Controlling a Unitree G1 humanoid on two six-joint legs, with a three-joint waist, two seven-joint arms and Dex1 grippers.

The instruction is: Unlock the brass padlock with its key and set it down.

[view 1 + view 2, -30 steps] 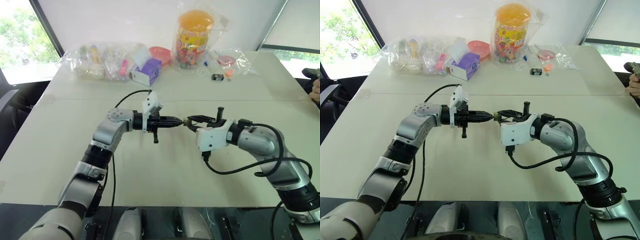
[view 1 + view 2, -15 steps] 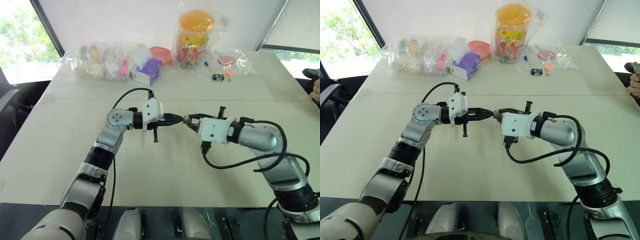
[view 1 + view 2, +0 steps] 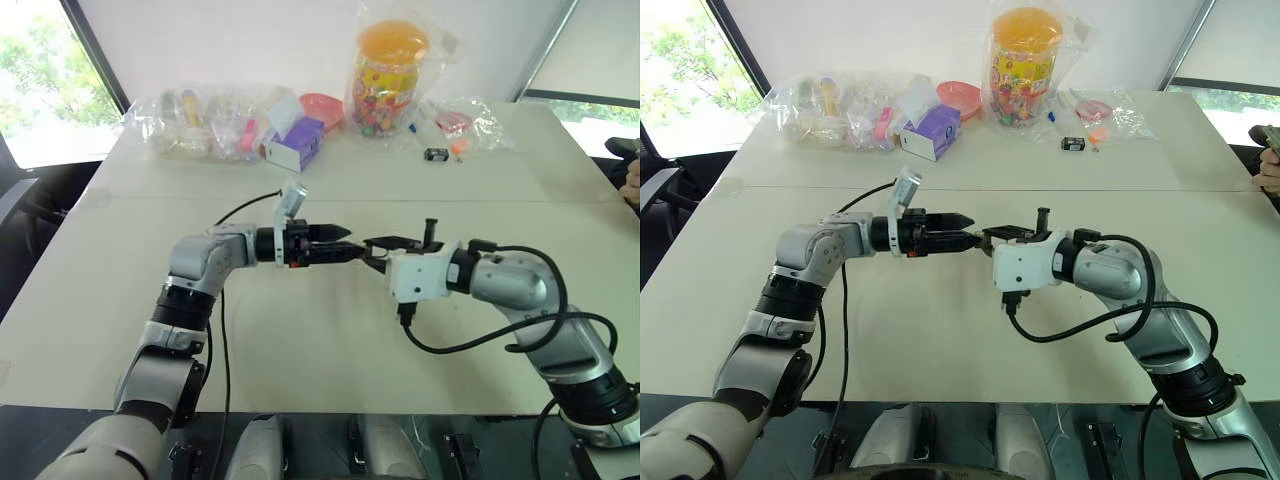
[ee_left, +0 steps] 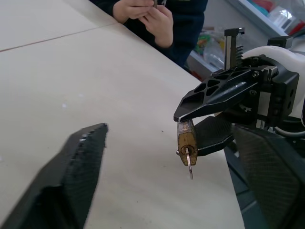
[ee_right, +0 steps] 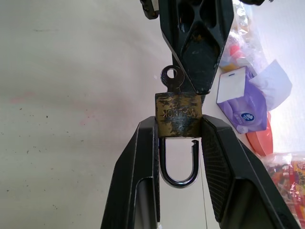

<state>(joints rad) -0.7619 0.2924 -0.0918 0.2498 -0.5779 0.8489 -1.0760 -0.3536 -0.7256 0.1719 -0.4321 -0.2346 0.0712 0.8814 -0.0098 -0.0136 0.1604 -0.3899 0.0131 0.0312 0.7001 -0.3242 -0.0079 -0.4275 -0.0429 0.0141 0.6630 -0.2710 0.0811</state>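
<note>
Right wrist view: right tool (image 5: 178, 125) clamps brass padlock (image 5: 177, 114).

L claw (image 3: 345, 247) spread wide, level, tip-to-tip w/ R claw (image 3: 372, 245), which is clamped, both arms above table.

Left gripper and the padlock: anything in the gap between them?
Only the key, standing in the brass padlock; the open left gripper has no hold on it, per the left wrist view.

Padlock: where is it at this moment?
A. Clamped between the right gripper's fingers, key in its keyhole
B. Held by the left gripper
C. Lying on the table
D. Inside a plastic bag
A: the padlock sits between the right gripper's fingers with the key sticking out; the left gripper stands open, apart.
</note>
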